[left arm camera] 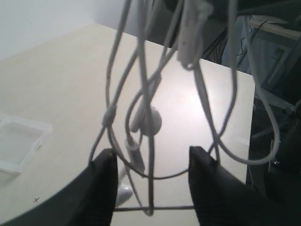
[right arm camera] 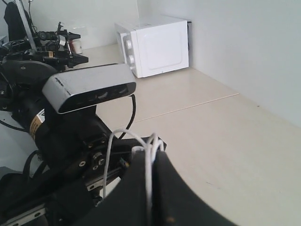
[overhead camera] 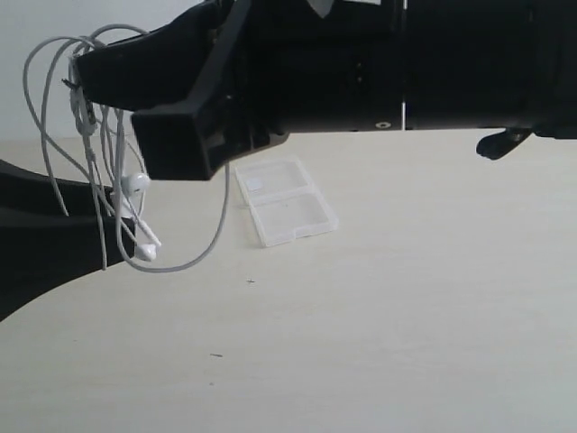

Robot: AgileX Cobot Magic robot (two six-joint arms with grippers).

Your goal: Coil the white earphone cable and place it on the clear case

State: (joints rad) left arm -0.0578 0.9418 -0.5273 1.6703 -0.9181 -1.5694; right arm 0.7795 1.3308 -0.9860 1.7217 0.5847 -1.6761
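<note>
Pale beige tabletop (overhead camera: 406, 343), plain white wall behind. My right gripper (right arm camera: 149, 160) is high above the table, jaws together, clamped on several strands of the long thin white earphone cable (overhead camera: 135, 183). The rest hangs below it in loose uneven loops, both earbuds dangling low. My left gripper (left arm camera: 153, 183) sits just under the bundle, jaws apart, strands running down btwn its fingers (left arm camera: 101, 188); it grips nothing as far as I can see.

Step in hand, I reckon: gather the loops into a tidy coil. To do it well, L should close on the whole bunch low down, not one strand, w/ the earbuds inside the loop. R must not loosen. The longest loop swings out sideways & may snag.

The small flat clear case (overhead camera: 287, 203) of see-through plastic, two hinged halves lying open, is on the table below & to one side of R gripper, well apart from the cable. Prob. light, so it could slide when the coil lands.

Around: a boxy white microwave oven (right arm camera: 157, 44) far beyond R gripper. The grey camera bar (right arm camera: 89, 87) on L wrist is right by it, so the arms are crowded.
</note>
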